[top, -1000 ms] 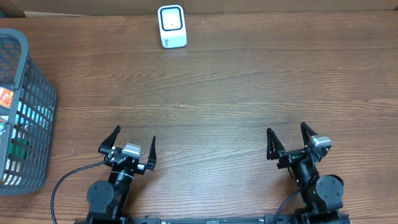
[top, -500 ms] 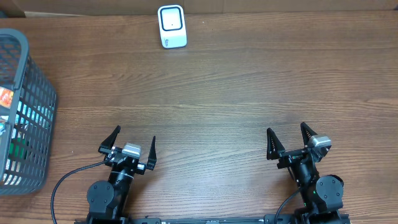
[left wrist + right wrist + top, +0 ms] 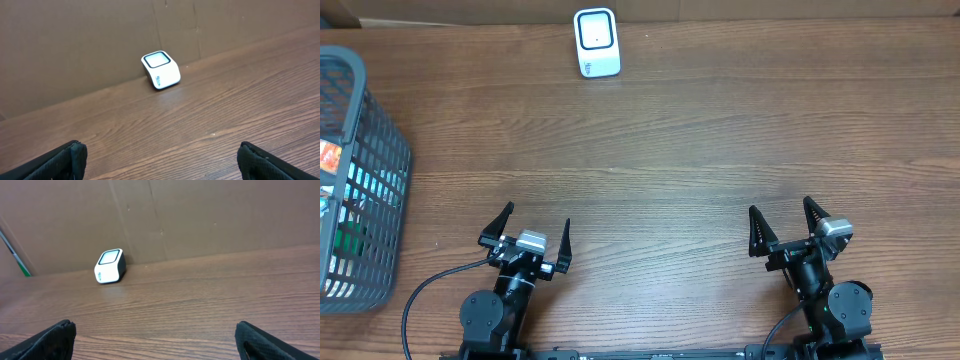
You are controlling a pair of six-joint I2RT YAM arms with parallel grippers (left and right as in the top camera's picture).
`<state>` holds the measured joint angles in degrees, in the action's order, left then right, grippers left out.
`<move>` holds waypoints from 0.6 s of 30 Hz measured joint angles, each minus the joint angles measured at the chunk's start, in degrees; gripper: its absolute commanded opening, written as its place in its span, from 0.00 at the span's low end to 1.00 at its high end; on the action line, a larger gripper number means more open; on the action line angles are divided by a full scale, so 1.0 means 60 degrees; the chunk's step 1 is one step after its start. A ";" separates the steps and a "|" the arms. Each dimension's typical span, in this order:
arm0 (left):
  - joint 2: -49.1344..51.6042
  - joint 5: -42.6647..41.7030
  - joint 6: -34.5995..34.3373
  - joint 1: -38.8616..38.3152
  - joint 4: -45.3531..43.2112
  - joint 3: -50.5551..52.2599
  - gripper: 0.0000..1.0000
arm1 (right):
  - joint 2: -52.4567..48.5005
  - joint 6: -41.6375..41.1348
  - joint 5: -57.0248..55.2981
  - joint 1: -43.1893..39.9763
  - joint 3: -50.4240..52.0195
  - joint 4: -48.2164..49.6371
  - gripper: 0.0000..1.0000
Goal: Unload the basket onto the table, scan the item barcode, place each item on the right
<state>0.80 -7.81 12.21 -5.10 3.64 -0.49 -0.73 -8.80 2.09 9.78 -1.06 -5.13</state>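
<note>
Well, from above, a small white scanner box (image 3: 597,42) stands at the far edge of the brown wooden table (image 3: 700,140). Colourful packets (image 3: 328,156) lie inside the grey plastic basket (image 3: 360,75), far left. The left gripper (image 3: 537,216) and right gripper (image 3: 780,206) are spread wide, holding nothing. Both wrist cameras see the scanner box far ahead.

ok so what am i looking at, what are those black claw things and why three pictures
Those are two robot arms at a wooden table. One picture looks straight down from above; the other two come from a camera on each wrist, fingertips showing at the bottom corners. The left gripper and right gripper are both open, holding nothing. At the far edge stands a small white barcode scanner. On the left, a grey basket holds colourful items, too hidden to name.
</note>
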 measured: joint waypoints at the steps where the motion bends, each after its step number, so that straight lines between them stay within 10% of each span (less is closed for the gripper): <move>1: 0.0000 0.0000 0.0000 0.0000 0.0000 0.0000 1.00 | 0.0000 0.0000 0.0000 0.0000 0.0000 -0.0007 1.00; 18: 0.0000 0.0229 0.0040 0.0000 0.0011 0.0000 1.00 | 0.0000 0.0004 0.0000 0.0000 0.0000 -0.0004 1.00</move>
<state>0.80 -6.44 12.45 -5.10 3.70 -0.49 -0.73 -8.78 2.09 9.78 -1.06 -5.15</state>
